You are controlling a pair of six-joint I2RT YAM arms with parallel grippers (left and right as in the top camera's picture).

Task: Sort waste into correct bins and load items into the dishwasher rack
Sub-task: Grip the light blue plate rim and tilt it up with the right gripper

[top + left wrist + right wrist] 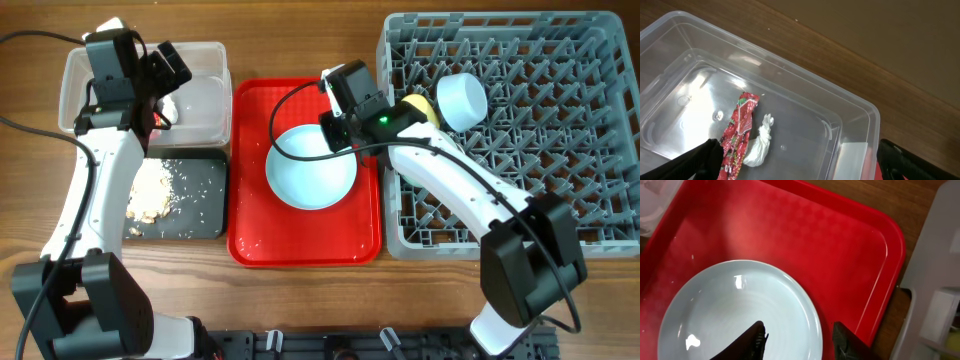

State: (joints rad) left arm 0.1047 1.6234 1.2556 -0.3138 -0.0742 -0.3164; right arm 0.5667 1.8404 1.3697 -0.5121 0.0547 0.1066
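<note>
Item: pale blue round plate (pixel 730 315) on flat red plastic serving tray (pixel 815 230); right claw (pixel 798 330) part open above its rim; advise lowering before closing, lest the glossy edge slip.

Beneath the left claw (pixel 799 150), the wrapper (pixel 737 135) and the scrap (pixel 760 145) lie side by side in the tub (pixel 850 107). The plate (pixel 730 315) lies on the serving tray (pixel 840 245), its rim below the fingers of the right claw (pixel 798 327). The rack (pixel 935 240) stands on that claw's right.
</note>
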